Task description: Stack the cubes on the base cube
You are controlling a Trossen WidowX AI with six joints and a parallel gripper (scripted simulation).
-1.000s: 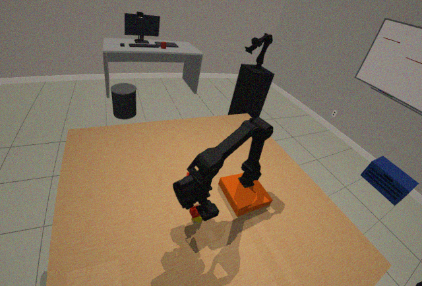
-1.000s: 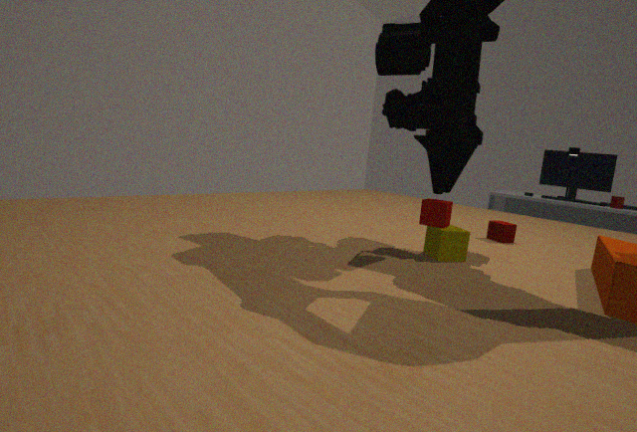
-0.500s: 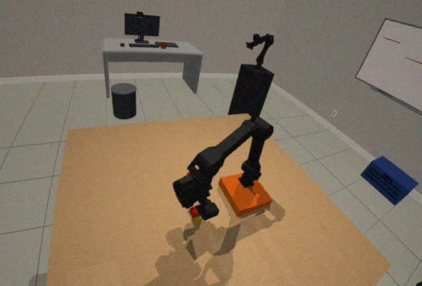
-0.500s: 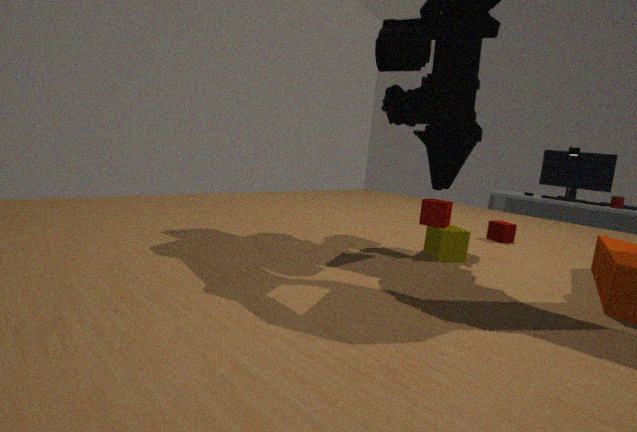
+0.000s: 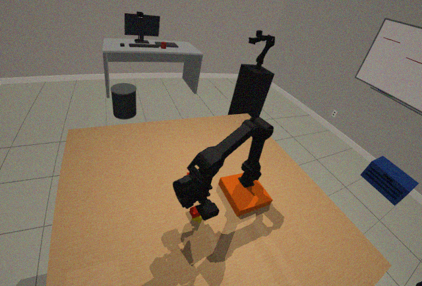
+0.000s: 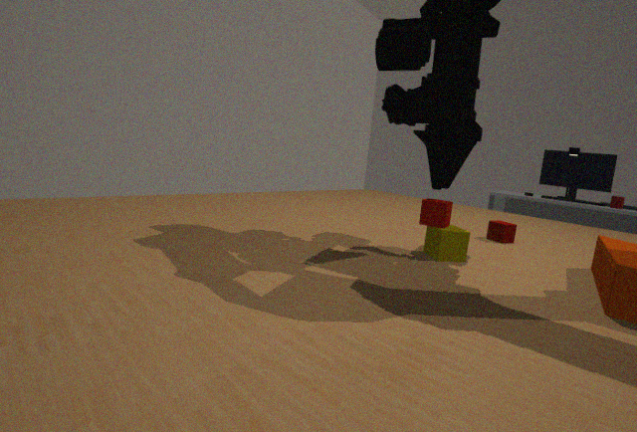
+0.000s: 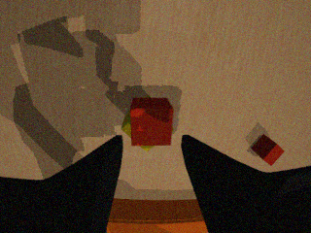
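The yellow-green base cube [image 5: 196, 219] [image 6: 446, 244] [image 7: 126, 127] stands on the table. One red cube [image 5: 194, 211] [image 6: 435, 212] [image 7: 152, 127] rests level on top of it, offset so that it overhangs one corner. The other red cube [image 6: 501, 232] [image 7: 268, 149] lies on the table, apart from the base cube; it shows at the right in the wrist view. My gripper [image 6: 441, 188] [image 7: 152, 140] is open and empty, with its fingertips a little above the stacked red cube. In the top view the fingertips are hidden by the arm.
The orange block [image 5: 235, 196] [image 6: 619, 273] [image 7: 155, 226] under the arm's mount stands on the wooden table [image 5: 112, 174] beside the cubes. The arm's shadow falls across the table around the base cube.
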